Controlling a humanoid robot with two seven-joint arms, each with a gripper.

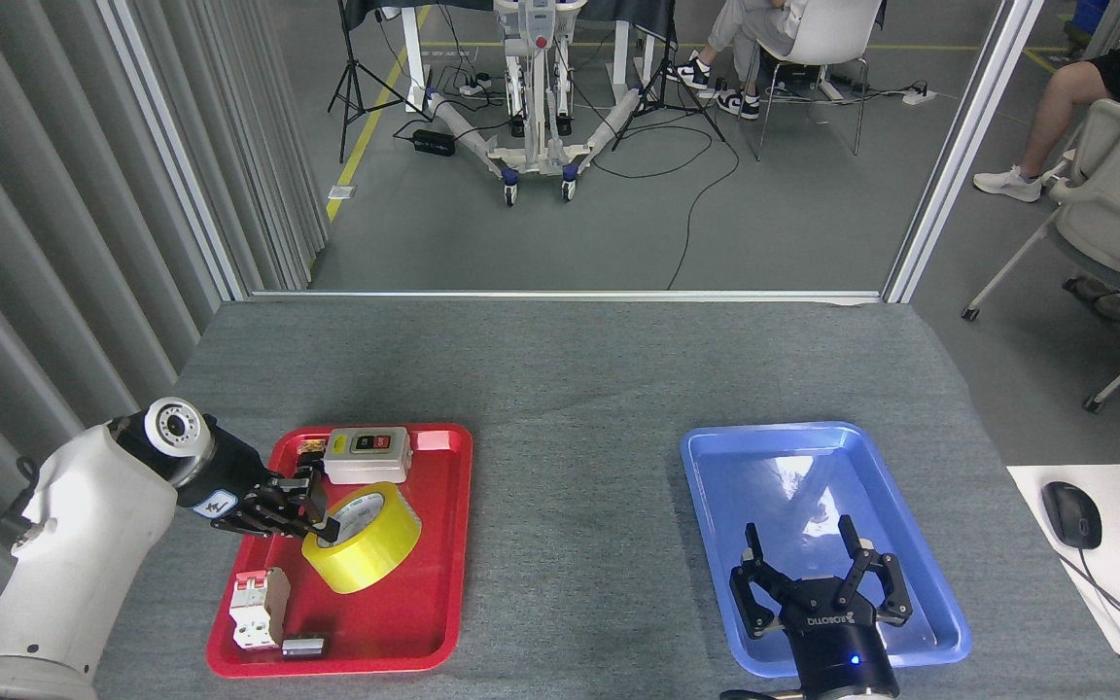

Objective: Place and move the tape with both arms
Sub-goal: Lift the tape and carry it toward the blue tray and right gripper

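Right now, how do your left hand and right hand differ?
The left hand is closed on the rim of the tape, tilting it over the red tray; the right hand is open and holds nothing. The left points mostly down, at a tilt; the right points away over the blue tray. Both are black.

"ROBOTIQ" (upside down) on right claw (821, 580)

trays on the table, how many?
2. The red tray sits on the left side of the table, holding the tape and small parts; the blue tray is on the right. None looks hidden.
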